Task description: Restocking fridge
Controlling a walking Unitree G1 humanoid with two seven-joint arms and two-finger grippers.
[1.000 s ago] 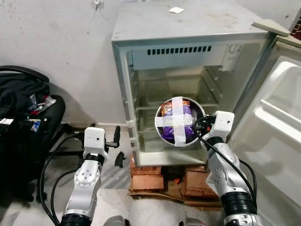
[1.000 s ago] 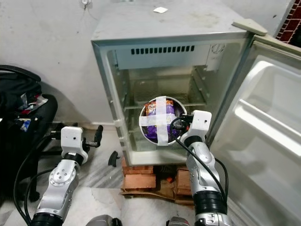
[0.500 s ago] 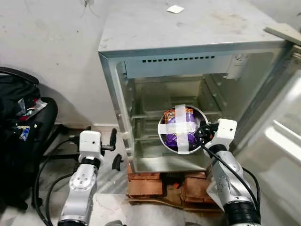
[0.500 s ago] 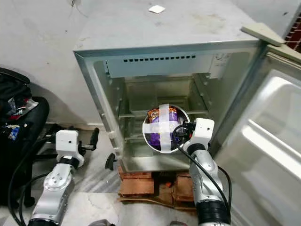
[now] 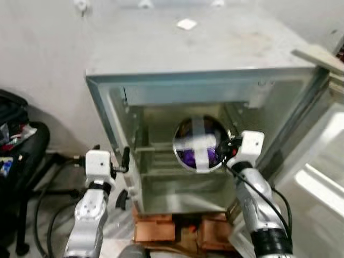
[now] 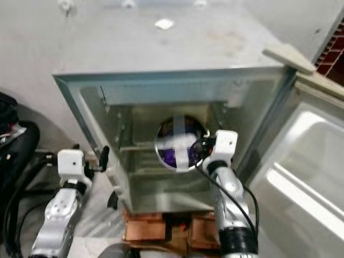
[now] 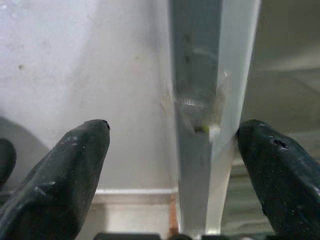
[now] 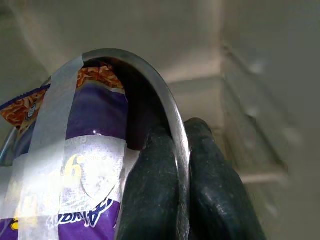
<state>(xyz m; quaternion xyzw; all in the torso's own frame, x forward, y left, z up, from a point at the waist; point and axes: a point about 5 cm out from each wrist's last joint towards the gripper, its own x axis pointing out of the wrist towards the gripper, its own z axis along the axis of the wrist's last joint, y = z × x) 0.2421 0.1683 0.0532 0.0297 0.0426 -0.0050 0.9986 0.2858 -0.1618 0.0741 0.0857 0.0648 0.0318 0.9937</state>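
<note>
A metal bowl holds a purple snack packet taped in with a white cross of tape. My right gripper is shut on the bowl's rim, holding the bowl tilted in the open front of the small grey fridge, in front of the upper shelf. My left gripper is open beside the fridge's left front edge, which stands between its two fingers in the left wrist view.
The fridge door stands open to the right. The fridge rests on red bricks. A black chair with clutter is at the left against the wall. A white scrap lies on the fridge top.
The camera has moved closer to the fridge and higher. The bowl in my right gripper has gone further into the fridge opening. My left gripper has come up to the fridge's left edge.
</note>
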